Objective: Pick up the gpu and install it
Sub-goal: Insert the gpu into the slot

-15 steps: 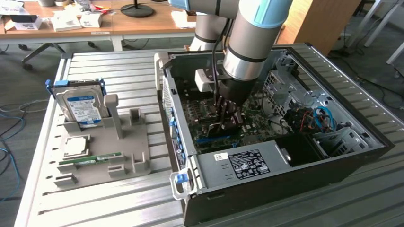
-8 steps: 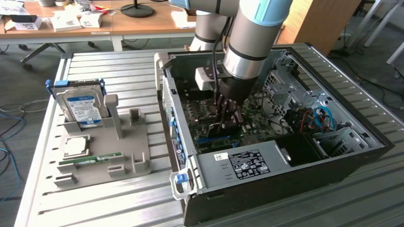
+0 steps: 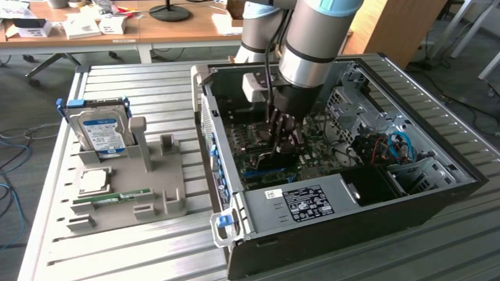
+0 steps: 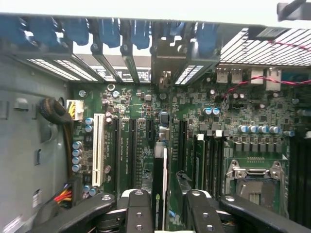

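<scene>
My gripper reaches down into the open computer case, over the motherboard. In the wrist view the gripper is part open around the gpu, a thin card seen edge-on between the two black fingers. The card runs toward the case's rear slot openings, and its silvery end bracket stands among the blue slot clips. It sits in line with the dark expansion slots, beside the white slot. In the exterior view the gpu shows as a dark piece below the fingers, close to the board. Whether it is seated I cannot tell.
A grey holder tray at the exterior view's left carries a hard drive with a blue label, a processor and a green RAM stick. The case walls close in around the arm. A slatted metal table lies underneath.
</scene>
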Controlling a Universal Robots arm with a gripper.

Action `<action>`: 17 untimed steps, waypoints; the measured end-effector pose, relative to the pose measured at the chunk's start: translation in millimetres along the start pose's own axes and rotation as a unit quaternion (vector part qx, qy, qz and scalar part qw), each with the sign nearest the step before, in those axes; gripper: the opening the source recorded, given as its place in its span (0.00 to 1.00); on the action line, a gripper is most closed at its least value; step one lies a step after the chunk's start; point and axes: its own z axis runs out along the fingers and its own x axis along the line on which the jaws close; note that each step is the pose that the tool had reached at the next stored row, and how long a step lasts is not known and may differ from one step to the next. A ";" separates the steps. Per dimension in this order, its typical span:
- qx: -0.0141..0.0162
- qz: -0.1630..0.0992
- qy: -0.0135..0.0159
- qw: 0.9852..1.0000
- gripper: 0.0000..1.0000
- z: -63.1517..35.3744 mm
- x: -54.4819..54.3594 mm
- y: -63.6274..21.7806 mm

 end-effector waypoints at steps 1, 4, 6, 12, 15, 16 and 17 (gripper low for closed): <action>0.000 0.000 0.000 1.000 0.33 -3.1 -0.1 0.2; 0.000 0.000 0.000 1.000 0.33 -13.1 -0.2 0.8; 0.000 0.000 0.000 1.000 0.33 -20.0 -0.4 1.2; 0.000 0.000 0.000 1.000 0.33 -40.1 -0.7 2.4; 0.000 0.000 0.000 1.000 0.33 -48.5 -0.9 2.9; 0.000 0.000 0.000 1.000 0.33 -51.1 -0.9 3.0; 0.000 0.000 0.000 1.000 0.33 -53.5 -1.0 3.2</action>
